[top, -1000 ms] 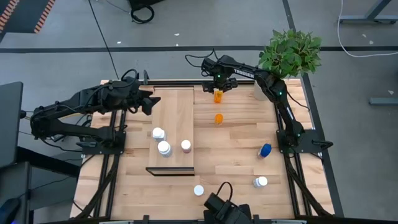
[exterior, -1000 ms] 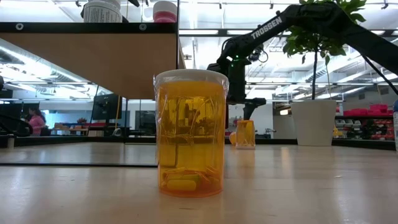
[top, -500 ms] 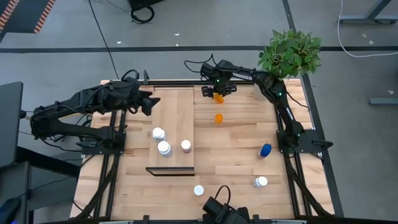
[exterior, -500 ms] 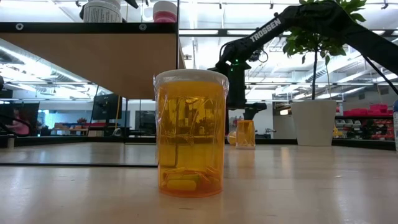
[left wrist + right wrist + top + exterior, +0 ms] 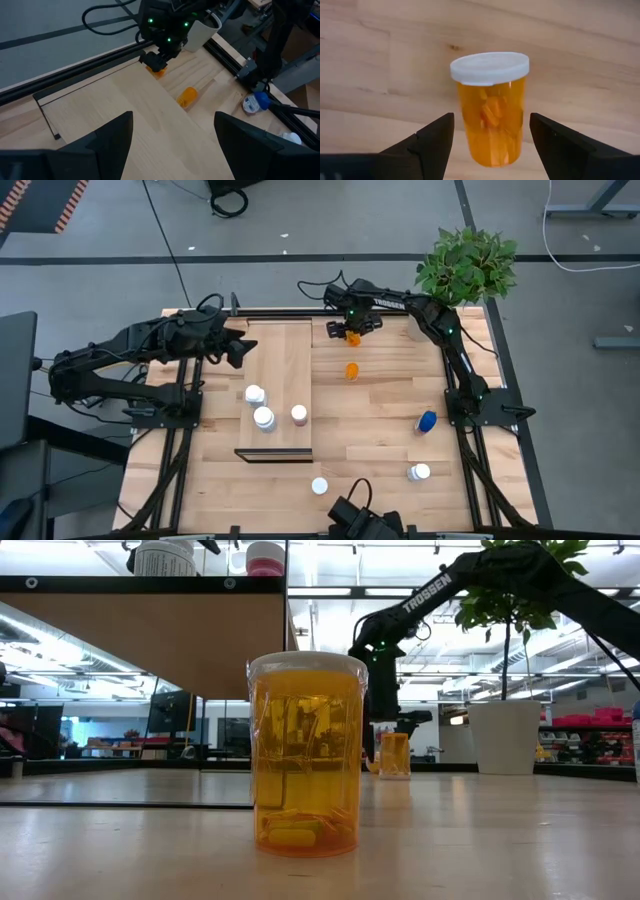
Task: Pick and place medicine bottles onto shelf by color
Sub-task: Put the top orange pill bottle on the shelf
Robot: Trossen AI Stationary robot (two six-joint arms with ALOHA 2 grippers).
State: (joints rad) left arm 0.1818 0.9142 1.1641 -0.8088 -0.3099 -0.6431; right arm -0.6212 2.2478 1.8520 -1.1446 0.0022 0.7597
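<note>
Upper centre of the high view, the right gripper straddles an orange bottle lying on its side, fingers apart, not clamped. Light, rigid, probably slick plastic; grip the body below the cap.

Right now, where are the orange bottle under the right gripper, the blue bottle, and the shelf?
orange bottle (image 5: 492,115): right wrist view, on its amber body below the white cap.
blue bottle (image 5: 427,421): high view, on its blue body near the right arm's base.
shelf (image 5: 285,365): high view, on a bare part of the board.
</note>
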